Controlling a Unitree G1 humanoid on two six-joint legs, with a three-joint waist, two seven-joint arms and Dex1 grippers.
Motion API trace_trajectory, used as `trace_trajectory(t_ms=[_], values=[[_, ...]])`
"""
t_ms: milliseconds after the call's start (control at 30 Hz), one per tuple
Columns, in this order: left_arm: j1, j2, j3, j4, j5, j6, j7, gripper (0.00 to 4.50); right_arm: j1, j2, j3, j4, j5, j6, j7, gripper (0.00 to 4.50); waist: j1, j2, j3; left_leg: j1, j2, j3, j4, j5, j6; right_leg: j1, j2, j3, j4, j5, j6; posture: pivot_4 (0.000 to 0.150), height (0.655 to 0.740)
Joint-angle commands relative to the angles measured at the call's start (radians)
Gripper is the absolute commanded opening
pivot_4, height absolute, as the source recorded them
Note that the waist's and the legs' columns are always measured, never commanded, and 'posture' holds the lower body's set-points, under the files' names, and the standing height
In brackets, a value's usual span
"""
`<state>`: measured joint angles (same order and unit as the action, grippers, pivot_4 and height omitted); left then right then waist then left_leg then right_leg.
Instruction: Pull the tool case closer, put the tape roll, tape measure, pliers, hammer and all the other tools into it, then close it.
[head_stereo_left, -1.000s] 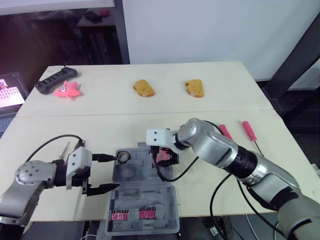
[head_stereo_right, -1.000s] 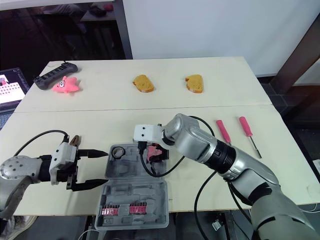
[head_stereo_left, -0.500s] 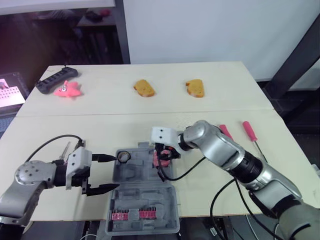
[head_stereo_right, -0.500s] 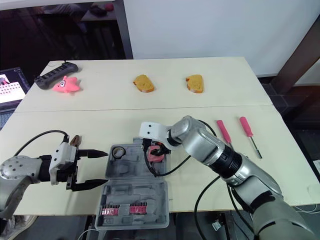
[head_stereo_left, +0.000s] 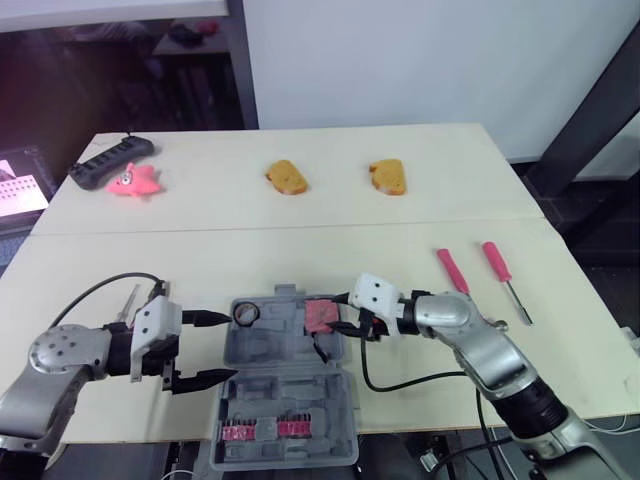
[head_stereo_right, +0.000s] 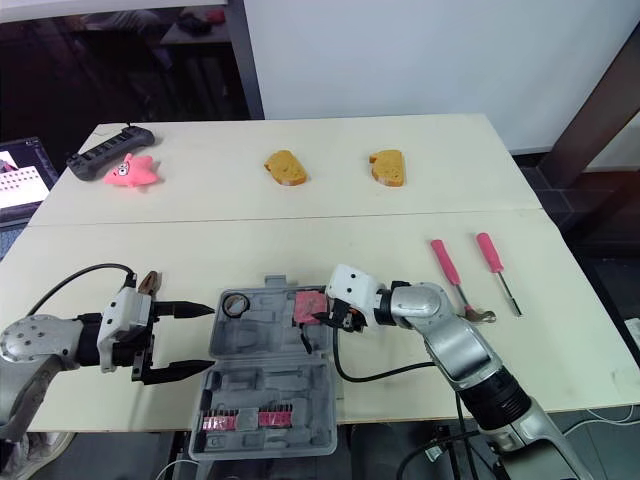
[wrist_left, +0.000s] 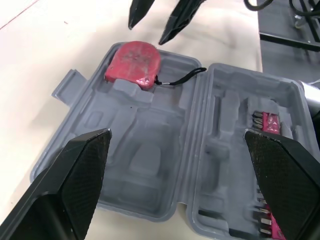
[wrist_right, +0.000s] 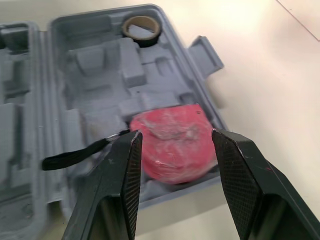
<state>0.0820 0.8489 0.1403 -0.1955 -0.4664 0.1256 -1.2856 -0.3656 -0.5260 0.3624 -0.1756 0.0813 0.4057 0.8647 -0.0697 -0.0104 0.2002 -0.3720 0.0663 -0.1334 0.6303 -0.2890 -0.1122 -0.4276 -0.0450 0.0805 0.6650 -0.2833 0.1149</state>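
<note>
the right pincer (wrist_right: 176, 136) is held apart; the pink tape measure (wrist_left: 134, 61) is seen just past its tips, laid in the open tool case (head_stereo_left: 275, 352). the left pincer (head_stereo_left: 232, 345) is held apart beside the case.

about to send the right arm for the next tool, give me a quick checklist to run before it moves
1. Tape measure seated in the tool case: ok, it lies in a corner recess with its black strap inside the case.
2. Right gripper free of the tape measure: ok, fingers open and apart from it.
3. Tape roll packed: ok, it sits in the opposite corner of the same half.
4. Case open for more tools: ok, both halves lie flat.
5. Left gripper out of the way: ok, open, at the case's left edge.
6. All tools packed: not ok, a red-handled hammer and a red-handled screwdriver lie on the table to the right of the case.
</note>
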Motion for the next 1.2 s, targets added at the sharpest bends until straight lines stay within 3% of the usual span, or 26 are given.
trace_trajectory(t_ms=[33, 567, 800, 933, 1200], values=[[-0.003, 0.003, 0.014, -0.001, -0.006, -0.013, -0.005, 4.50, -0.021, 0.038, -0.004, 0.015, -0.004, -0.020, -0.017, 2.31, 0.000, 0.000, 0.000, 0.000, 0.000, 0.000, 0.000, 0.000, 0.000, 0.000, 0.000, 0.000, 0.000, 0.000, 0.000, 0.150, 0.7400], [0.000, 0.001, 0.012, 0.001, -0.002, -0.017, 0.000, 4.50, -0.001, 0.043, 0.079, 0.129, -0.089, 0.113, -0.030, 2.31, 0.003, 0.000, -0.001, 0.002, 0.000, 0.000, 0.000, 0.000, 0.000, 0.003, 0.000, 0.000, 0.000, 0.000, 0.000, 0.150, 0.7400], [0.001, 0.004, 0.013, -0.001, -0.003, -0.016, -0.001, 4.50, -0.008, 0.054, 0.132, 0.177, -0.105, 0.292, -0.028, 2.31, 0.002, -0.001, -0.007, 0.003, 0.000, 0.000, 0.000, 0.000, 0.000, 0.004, 0.000, 0.000, 0.000, 0.000, 0.000, 0.150, 0.7400], [-0.003, 0.006, 0.015, 0.000, -0.005, -0.014, -0.003, 4.50, -0.012, 0.069, 0.144, 0.210, -0.108, 0.357, -0.042, 2.31, 0.004, -0.002, -0.014, 0.019, 0.000, 0.000, -0.003, -0.001, 0.001, 0.020, 0.000, 0.000, -0.004, -0.003, -0.003, 0.150, 0.7400], [-0.007, 0.010, 0.013, 0.005, -0.003, -0.012, -0.007, 4.50, -0.048, 0.116, 0.146, 0.228, -0.097, 0.392, -0.050, 2.31, 0.000, -0.008, -0.026, 0.023, 0.000, 0.000, -0.004, -0.001, 0.001, 0.024, 0.000, 0.000, -0.006, -0.004, -0.003, 0.150, 0.7400]])
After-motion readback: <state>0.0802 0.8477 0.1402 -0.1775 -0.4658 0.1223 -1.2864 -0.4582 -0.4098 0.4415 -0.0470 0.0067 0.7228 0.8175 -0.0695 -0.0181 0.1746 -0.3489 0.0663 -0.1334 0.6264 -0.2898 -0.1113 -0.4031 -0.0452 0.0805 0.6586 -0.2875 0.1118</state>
